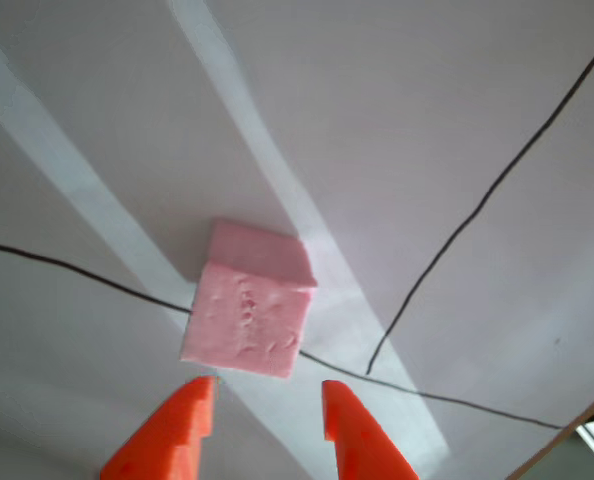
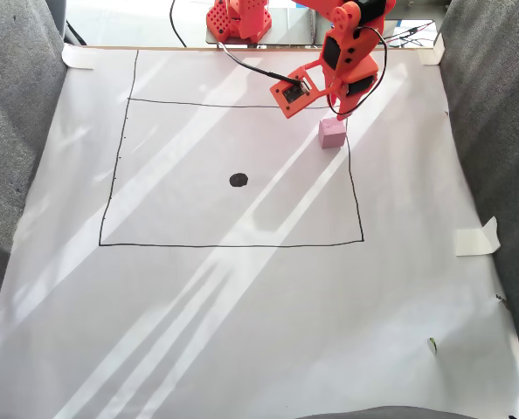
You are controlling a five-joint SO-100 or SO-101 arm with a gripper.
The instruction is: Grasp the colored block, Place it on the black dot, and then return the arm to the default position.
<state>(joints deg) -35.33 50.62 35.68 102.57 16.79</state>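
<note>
White paper covers the worktop. Tool [image 1: 267,400], fingers slightly open and empty, points at the block [image 1: 245,322], which lies just ahead between the tips' lines, well apart from the dot [image 2: 238,180].

Colored block [image 1: 245,318]: pale pink foam, matt, with a pitted, slightly rough top face. Gripper [image 1: 267,405]: bright orange plastic fingers, smooth with a faint sheen. White paper sheet [image 2: 242,332]: matt, smooth, marked with thin black drawn lines. Black dot [image 2: 238,180]: flat, matt. Side coverings [image 2: 19,131]: grey fuzzy cloth.
</note>
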